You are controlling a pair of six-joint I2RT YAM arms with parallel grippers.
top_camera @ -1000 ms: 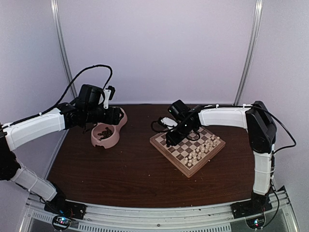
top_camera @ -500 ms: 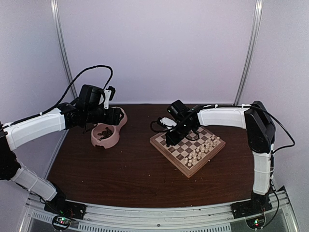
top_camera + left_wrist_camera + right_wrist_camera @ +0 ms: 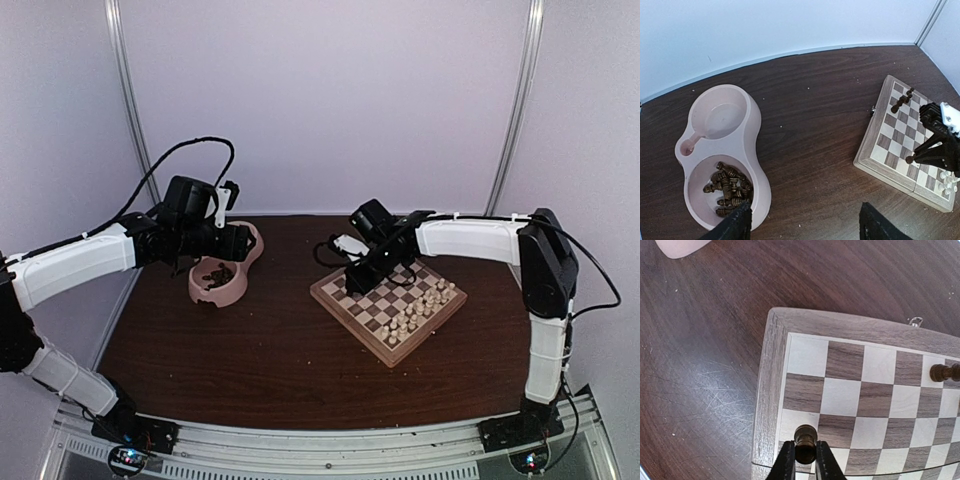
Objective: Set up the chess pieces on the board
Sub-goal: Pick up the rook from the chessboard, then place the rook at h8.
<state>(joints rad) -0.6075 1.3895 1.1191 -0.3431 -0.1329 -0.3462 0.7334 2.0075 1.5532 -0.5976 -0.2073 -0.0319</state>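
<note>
The chessboard [image 3: 330,296] lies right of centre and shows in the left wrist view [image 3: 879,131] and the right wrist view [image 3: 766,390]. My right gripper [image 3: 805,456] is shut on a dark chess piece [image 3: 805,439], held just above the squares by the board's left edge; it also shows from above [image 3: 356,282]. A few dark pieces [image 3: 902,101] stand at the board's far corner, one in the right wrist view [image 3: 940,372]. Several dark pieces [image 3: 729,188] lie in the pink bowl. My left gripper [image 3: 805,226] is open and empty, above the table beside the bowl.
The pink double bowl [image 3: 758,150] stands at the back left [image 3: 243,283]; its far compartment is empty. Pale cream chessmen [image 3: 416,311] fill the board's right side. Bare dark table lies between bowl and board. A cable runs along the right arm.
My right gripper has shifted slightly up over the board's left edge, with the dark piece still in it. The left arm has not moved.
</note>
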